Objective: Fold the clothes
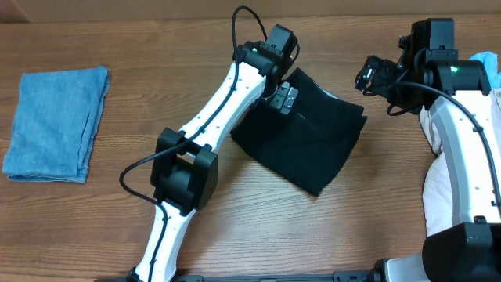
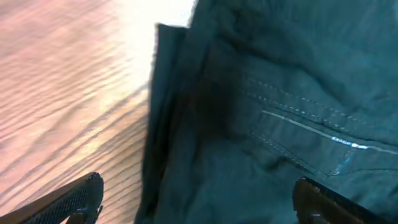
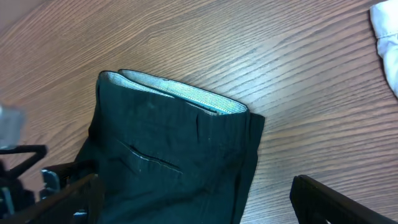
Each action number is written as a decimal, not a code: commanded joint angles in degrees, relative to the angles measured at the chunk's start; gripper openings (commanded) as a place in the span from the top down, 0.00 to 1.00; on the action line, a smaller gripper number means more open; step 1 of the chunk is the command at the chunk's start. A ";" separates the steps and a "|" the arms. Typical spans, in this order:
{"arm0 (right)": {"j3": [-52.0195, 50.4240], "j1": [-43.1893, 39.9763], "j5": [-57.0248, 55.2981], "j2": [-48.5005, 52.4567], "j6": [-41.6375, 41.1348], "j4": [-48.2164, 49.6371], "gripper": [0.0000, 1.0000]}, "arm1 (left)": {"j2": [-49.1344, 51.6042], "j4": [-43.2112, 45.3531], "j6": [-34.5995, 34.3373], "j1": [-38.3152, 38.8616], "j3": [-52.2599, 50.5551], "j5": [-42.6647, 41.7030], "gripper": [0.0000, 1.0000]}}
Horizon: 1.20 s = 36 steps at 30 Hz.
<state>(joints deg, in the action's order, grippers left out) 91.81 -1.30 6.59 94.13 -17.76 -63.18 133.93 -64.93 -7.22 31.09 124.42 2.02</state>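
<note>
The black shorts [image 1: 301, 133] lie folded in the middle of the table, with the pale waistband lining showing at the far edge [image 3: 180, 90]. My left gripper [image 1: 283, 98] is open and low over the shorts' far-left part. In the left wrist view its jaws [image 2: 199, 205] straddle the shorts' folded edge [image 2: 280, 112], with nothing held. My right gripper [image 1: 372, 72] is open and empty, raised just right of the shorts. In the right wrist view its jaws [image 3: 199, 199] frame the shorts' [image 3: 168, 155] right edge. A faded-blue garment [image 1: 55, 121] lies folded at the far left.
A pile of white or beige cloth [image 1: 432, 129] lies at the right edge beside the right arm, with a light-blue piece [image 1: 489, 63] behind it. The white cloth also shows in the right wrist view [image 3: 385, 37]. The table [image 1: 156, 78] is wood-grain.
</note>
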 commanded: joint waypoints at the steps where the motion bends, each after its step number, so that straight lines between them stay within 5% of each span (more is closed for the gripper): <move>1: 0.09 0.09 -0.57 -0.15 0.11 0.02 0.00 | 6.10 -0.22 4.26 -0.46 -0.57 -5.68 0.00; 8: 0.09 0.09 -0.57 -0.15 0.11 0.02 0.00 | 13.53 -4.11 4.22 -0.90 -0.57 -6.58 0.04; 9: 0.09 0.09 -0.57 -0.15 0.11 0.02 0.00 | 13.49 -5.16 4.22 -1.01 -0.52 -6.58 0.37; 12: 0.09 0.09 -0.57 -0.15 0.11 0.02 0.00 | 13.49 -6.32 2.38 -1.27 -0.50 -6.56 0.86; 13: 0.09 0.09 -0.55 -0.15 0.11 0.02 0.00 | 13.49 -6.27 2.29 -1.31 -0.50 -6.56 0.96; 22: 0.09 0.09 -0.57 -0.15 0.11 0.02 0.00 | 13.38 -20.11 0.76 -7.28 25.27 -2.80 0.96; 26: 0.09 0.09 -0.57 -0.15 0.11 0.02 0.00 | 13.38 -24.06 -2.27 -9.92 29.59 4.76 0.96; 36: 0.09 0.09 -0.57 -0.15 0.11 0.02 0.00 | 11.06 -31.91 -0.04 -22.75 37.55 5.81 0.96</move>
<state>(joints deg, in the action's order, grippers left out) 91.81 -1.30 6.59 94.13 -17.76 -63.20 147.79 -96.71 -8.38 11.90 159.81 6.28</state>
